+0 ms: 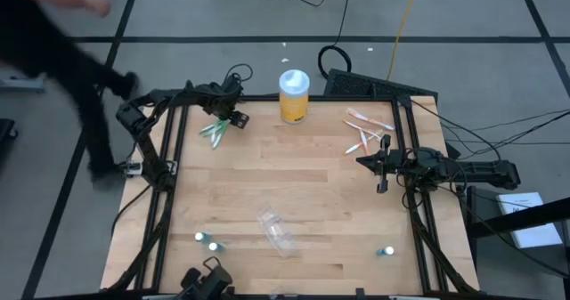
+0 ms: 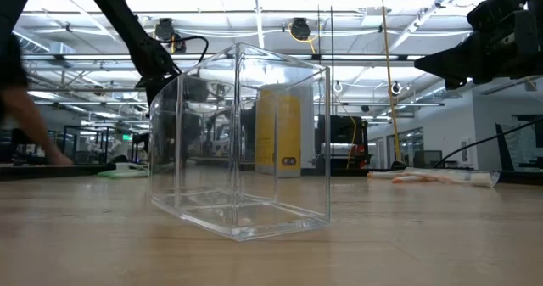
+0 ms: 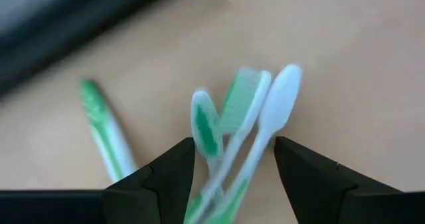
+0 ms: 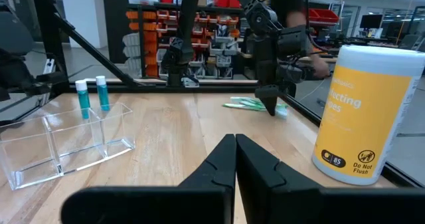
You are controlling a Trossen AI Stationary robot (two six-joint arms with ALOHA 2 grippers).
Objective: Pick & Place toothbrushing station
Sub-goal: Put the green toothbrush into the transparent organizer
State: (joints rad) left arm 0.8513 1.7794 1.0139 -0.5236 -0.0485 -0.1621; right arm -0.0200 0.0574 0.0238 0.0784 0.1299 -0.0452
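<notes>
Toothbrushing station (image 1: 277,231) sits on the tabletop (image 1: 303,175) toward the near edge, roughly mid-width, set at an angle to the edges. Open wood all round it; nothing touching it. Two small white-capped teal tubes (image 1: 206,240) stand to its left near the front-left corner, one more white-capped teal tube (image 1: 386,250) well apart to its right.

Station look: colourless see-through box, open top, thin flat walls, flat base resting on the wood (image 2: 242,142). Right wrist view shows an inner divider splitting it into compartments (image 4: 63,141). Appears empty.

Left pincer (image 1: 230,116) at the far-left corner, right over the green toothbrushes (image 1: 215,130). Fingers (image 3: 169,177) spread, with white-and-green brush heads (image 3: 246,121) between them; contact can't be judged, view is blurred. One more green brush (image 3: 103,127) lies off to the side.

Right pincer (image 1: 381,165) hovers near the right edge, about mid-depth, fingers pressed together (image 4: 234,161), holding nothing. Pink-and-white toothbrushes (image 1: 365,131) lie just beyond it toward the far-right corner.

Yellow jar with white lid (image 1: 294,95) stands at the far edge, centre. Middle of the tabletop is bare wood between both arms and the station.

Person (image 1: 53,60) walking on the floor beyond the left side, clear of the frame.
</notes>
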